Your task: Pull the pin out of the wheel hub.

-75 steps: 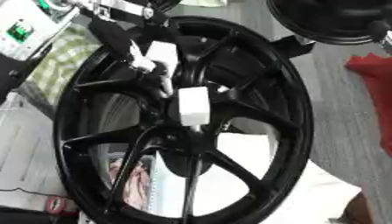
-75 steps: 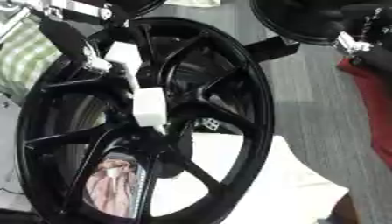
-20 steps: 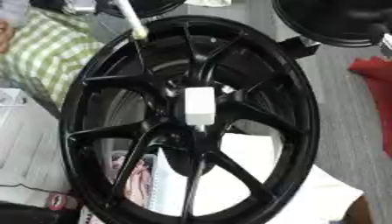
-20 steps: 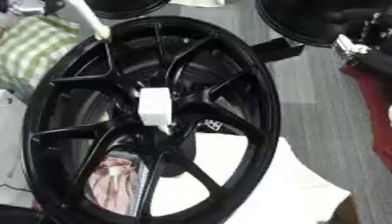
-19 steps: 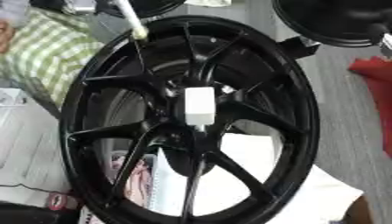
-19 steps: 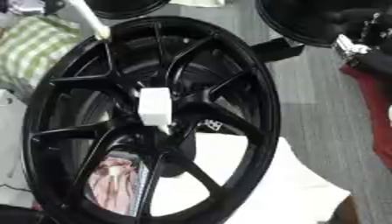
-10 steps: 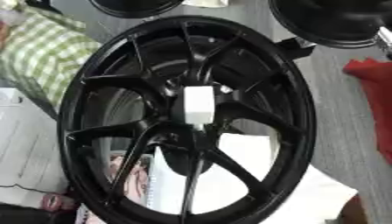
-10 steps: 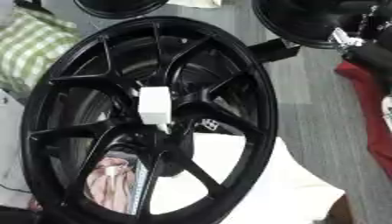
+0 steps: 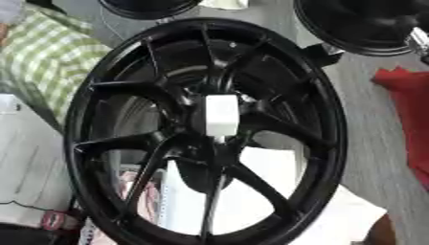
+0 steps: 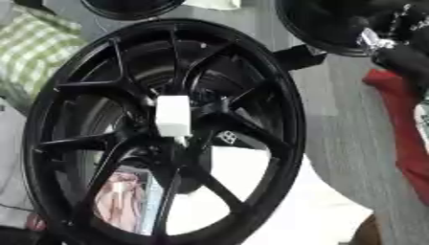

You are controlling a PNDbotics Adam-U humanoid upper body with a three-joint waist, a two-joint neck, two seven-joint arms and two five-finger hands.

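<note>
Looking down, left eye view: black wheel hub (image 9: 205, 129) fills the frame, white block-shaped pin (image 9: 222, 115) standing at its centre. Only the right hand shows, at the edge, so the left's finger state cannot be told. Judgement: grip the pin by its flat sides and draw straight along its axis, not levering against spokes.

Right eye view: pin (image 10: 174, 116) stands proud with open gaps between spokes around it; red cloth (image 10: 406, 124) lies right, checked fabric (image 10: 38, 48) left.

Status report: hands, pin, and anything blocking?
Only the right hand in view. White pin sits in the black wheel hub, not pulled. Nothing covers it.
</note>
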